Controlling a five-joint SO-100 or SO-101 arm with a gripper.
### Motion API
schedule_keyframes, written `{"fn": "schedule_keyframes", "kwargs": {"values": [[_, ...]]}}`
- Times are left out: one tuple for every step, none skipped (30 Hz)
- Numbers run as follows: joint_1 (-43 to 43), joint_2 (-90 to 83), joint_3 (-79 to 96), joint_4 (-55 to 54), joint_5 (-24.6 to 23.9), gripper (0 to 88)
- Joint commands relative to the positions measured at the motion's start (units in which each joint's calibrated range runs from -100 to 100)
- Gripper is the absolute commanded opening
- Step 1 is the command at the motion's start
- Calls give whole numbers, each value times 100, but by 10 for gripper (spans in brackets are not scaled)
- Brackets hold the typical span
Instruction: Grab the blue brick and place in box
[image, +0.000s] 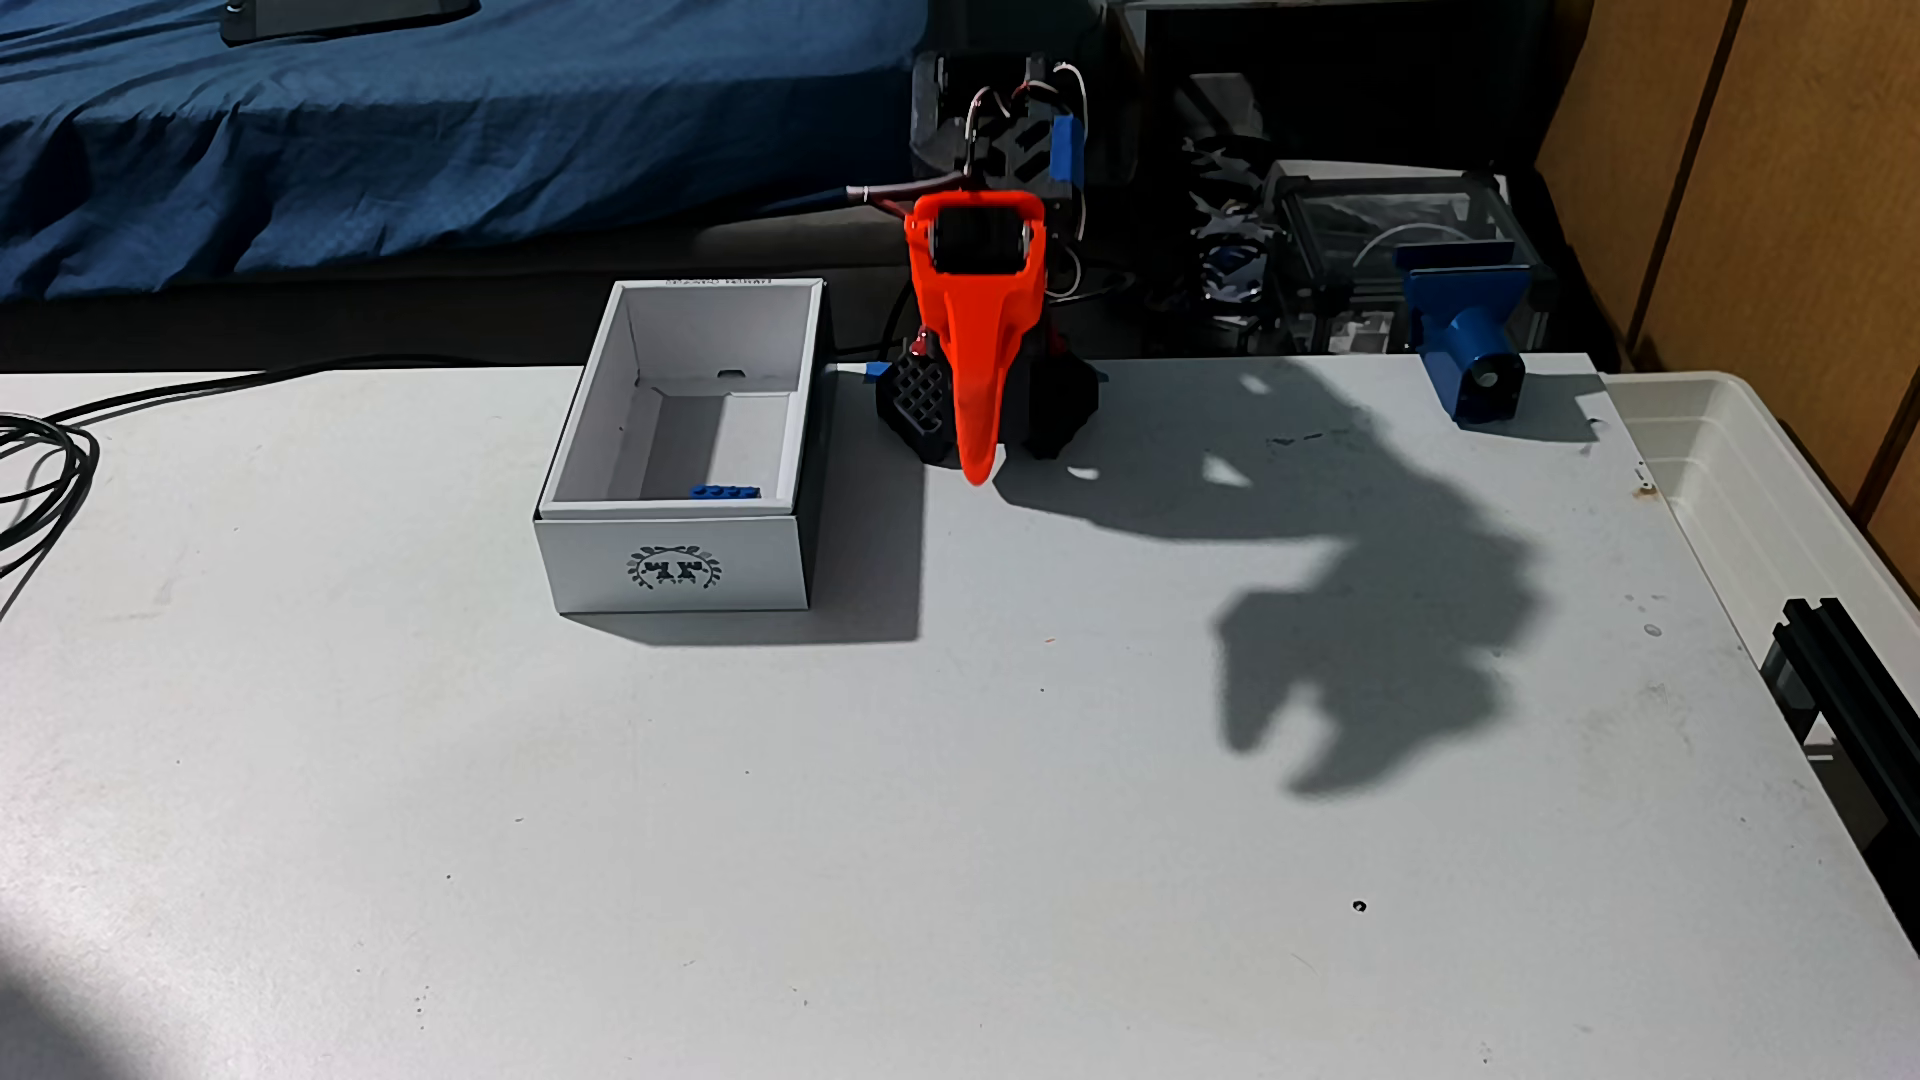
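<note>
The white box (673, 566) stands open-topped on the table, left of centre in the fixed view, with a dark wreath emblem on its front face. The blue brick (724, 491) lies inside it on the floor, close behind the front wall, with only its studded top showing. To the right of the box, my gripper (954, 463) hangs tip-down at the arm's base, above the table's far edge. Its orange finger (977, 415) sits in front of the black gridded base (916, 400). The jaws stand a little apart and hold nothing; their shadow on the table shows two separate prongs.
A larger blue block with a round hole (1470, 343) sits at the table's far right corner. Along the right edge there is a translucent plastic bin (1766, 488) and a black metal bar (1849, 675). Black cables (42, 457) lie at the far left.
</note>
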Motion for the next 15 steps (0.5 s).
{"fn": "schedule_keyframes", "kwargs": {"values": [[29, -59, 109, -103, 29, 100], [29, -59, 189, -103, 29, 102], [29, -59, 269, -103, 29, 103], [29, -59, 349, -103, 34, 103], [29, -59, 438, -103, 34, 102], [29, -59, 526, -103, 55, 101], [29, -59, 615, -103, 113, 101], [29, -59, 713, -103, 171, 102], [29, -59, 801, -103, 224, 103], [29, -59, 899, -103, 250, 104], [29, -59, 1006, -103, 255, 106], [29, -59, 1103, -103, 260, 107], [29, -59, 1210, -103, 260, 107], [21, -59, 1298, -103, 260, 107], [21, -59, 1307, -103, 260, 102]]}}
